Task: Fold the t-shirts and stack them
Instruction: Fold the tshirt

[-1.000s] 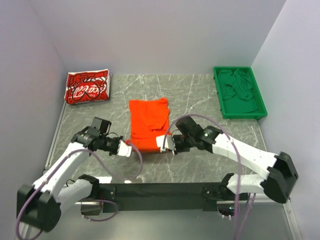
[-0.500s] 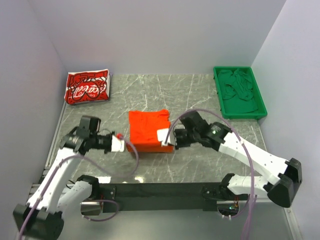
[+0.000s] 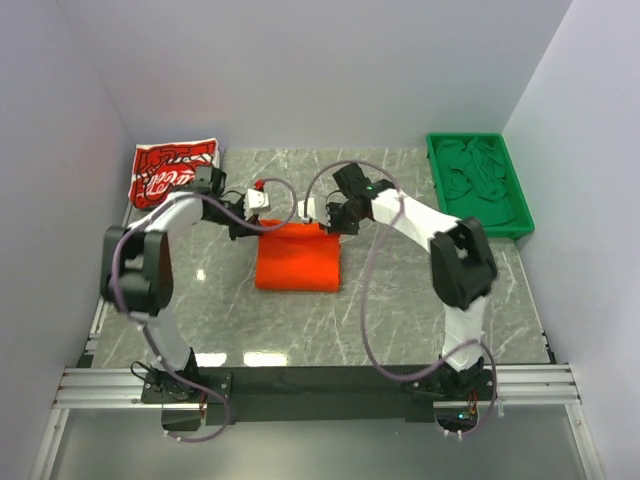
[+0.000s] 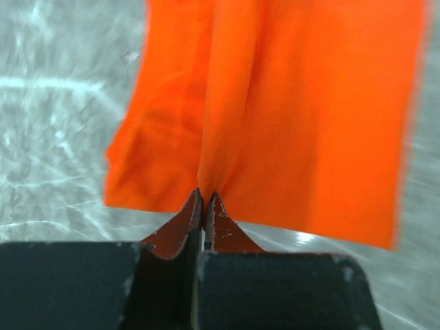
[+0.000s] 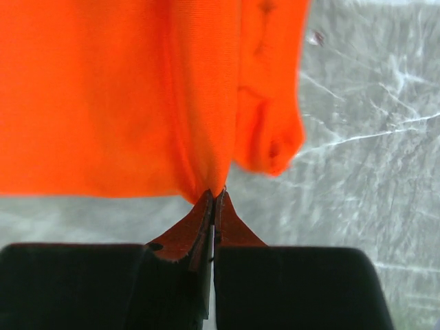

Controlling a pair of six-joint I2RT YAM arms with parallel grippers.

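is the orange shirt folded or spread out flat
Folded: the orange shirt is a compact doubled rectangle with no sleeves showing. The left gripper and right gripper pinch its far edge.

The orange shirt is plain and bright, the red shirt bears white script print, the tray is green, the table grey veined white.

1. Left arm reaches far out from its base. It's bent at the elbow, with the forearm angled in toward the middle.
2. Right arm pretty much mirrors it, stretched out and angled inward too.
3. Left gripper has its jaws pinched tight on a fold of the orange t-shirt.
4. Right gripper is the same deal, clamped on the cloth edge.
5. The two grippers point at each other, near but apart.
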